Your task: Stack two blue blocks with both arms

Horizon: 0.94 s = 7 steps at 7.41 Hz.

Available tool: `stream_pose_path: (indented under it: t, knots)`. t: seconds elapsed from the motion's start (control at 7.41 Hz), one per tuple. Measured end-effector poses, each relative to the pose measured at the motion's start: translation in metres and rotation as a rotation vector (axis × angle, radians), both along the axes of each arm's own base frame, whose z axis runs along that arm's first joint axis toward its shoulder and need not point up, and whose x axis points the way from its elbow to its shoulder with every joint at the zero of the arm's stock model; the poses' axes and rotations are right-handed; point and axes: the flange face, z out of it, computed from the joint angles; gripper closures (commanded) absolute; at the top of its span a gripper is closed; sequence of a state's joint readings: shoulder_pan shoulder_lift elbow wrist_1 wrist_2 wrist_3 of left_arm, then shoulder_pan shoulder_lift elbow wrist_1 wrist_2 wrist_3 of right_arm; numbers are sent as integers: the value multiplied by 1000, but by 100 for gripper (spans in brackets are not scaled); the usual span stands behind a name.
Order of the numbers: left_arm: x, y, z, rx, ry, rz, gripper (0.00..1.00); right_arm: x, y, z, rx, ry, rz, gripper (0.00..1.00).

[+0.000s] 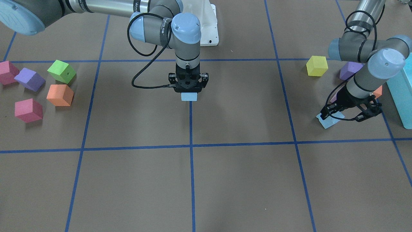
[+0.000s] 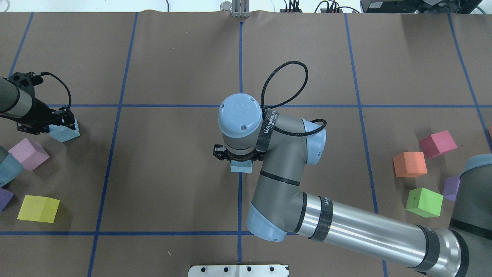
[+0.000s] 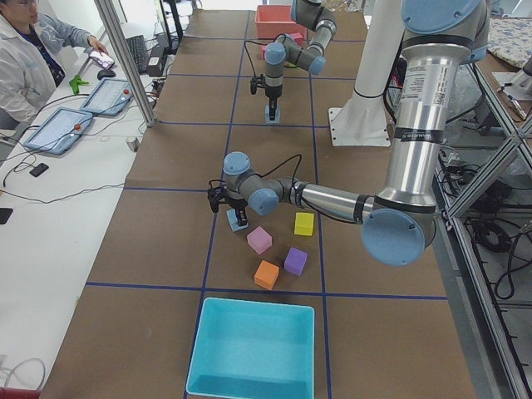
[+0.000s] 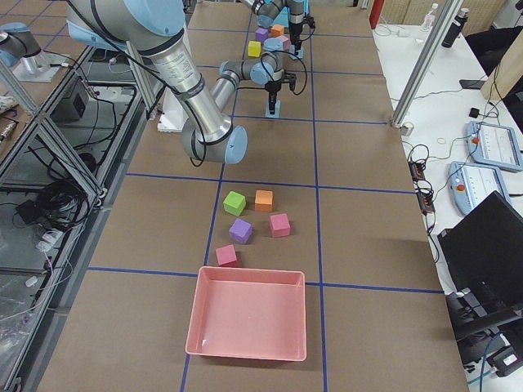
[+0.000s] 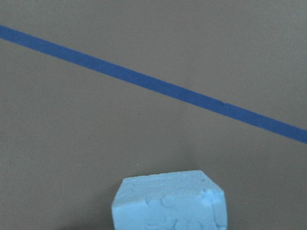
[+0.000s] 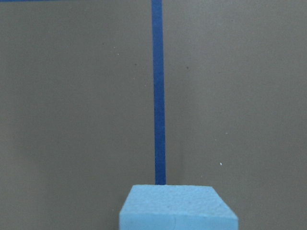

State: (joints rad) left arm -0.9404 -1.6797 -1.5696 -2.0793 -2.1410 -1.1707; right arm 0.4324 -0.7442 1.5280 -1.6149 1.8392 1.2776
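Note:
One blue block (image 1: 189, 96) is held just above the centre blue tape line. My right gripper (image 1: 189, 92) points straight down over it, with its jaws narrow and shut on the block's sides. The block fills the bottom of the right wrist view (image 6: 177, 208) and also shows overhead (image 2: 241, 166). The second blue block (image 1: 330, 120) lies on the table on my left side. My left gripper (image 1: 346, 116) points straight down, low over it, with jaws shut on its sides. The overhead view (image 2: 64, 132) and the left wrist view (image 5: 168, 203) show this block too. No fingers show in either wrist view.
Yellow (image 1: 317, 66), purple (image 1: 350, 70) and orange (image 1: 378, 91) cubes and a turquoise bin (image 1: 402, 93) lie close to my left arm. On my right side are green (image 1: 61, 71), orange (image 1: 60, 95), pink (image 1: 28, 110) and purple (image 1: 29, 79) cubes. A pink bin (image 4: 249, 314) stands beyond them.

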Motion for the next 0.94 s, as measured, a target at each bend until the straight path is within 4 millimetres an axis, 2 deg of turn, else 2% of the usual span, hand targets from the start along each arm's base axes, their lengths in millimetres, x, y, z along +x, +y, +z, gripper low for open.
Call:
stream_pose_path:
  t: [0.27,0.54,0.67,0.81,0.94]
  knots:
    - [0,0,-11,14,11,0,48,-5,1,3,2,-5,-1,38]
    - [-1,2,-30,37,30,-1,48,-5,1,4,3,-7,-2,37]
    - [-1,2,-38,47,39,-3,48,-6,1,3,3,-8,-2,32]
    - [-1,2,-46,55,48,-6,48,-6,2,2,2,-10,-2,0]
    - [-1,2,-54,62,54,-8,48,-7,2,1,2,-11,-2,0]
